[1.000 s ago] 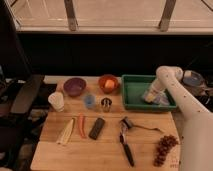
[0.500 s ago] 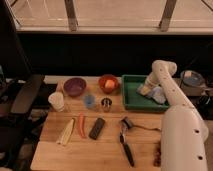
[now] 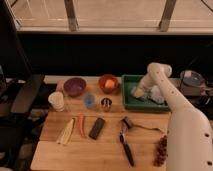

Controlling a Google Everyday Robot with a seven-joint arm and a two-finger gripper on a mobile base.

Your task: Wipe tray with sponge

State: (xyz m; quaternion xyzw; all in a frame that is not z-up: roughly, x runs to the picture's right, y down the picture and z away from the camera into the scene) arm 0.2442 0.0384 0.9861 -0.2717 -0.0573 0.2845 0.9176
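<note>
The green tray [image 3: 129,101] sits at the back right of the wooden table. My gripper [image 3: 138,93] is down inside the tray's left half, at the end of the white arm [image 3: 159,75] that reaches in from the right. It is shut on the pale light-blue sponge [image 3: 136,94] and presses it against the tray floor. A second pale patch [image 3: 158,94] lies in the tray's right half; I cannot tell what it is.
An orange bowl [image 3: 108,82], a purple bowl [image 3: 75,86], a white cup [image 3: 56,101], a small blue cup [image 3: 89,101] and a metal cup [image 3: 106,104] stand left of the tray. A black block [image 3: 97,128], a carrot [image 3: 81,125], a black-handled tool [image 3: 127,147] and grapes [image 3: 161,149] lie nearer the front.
My gripper has slid left across the tray floor, from the right half to the left half, with the sponge under it. The arm has swung further over the table.
</note>
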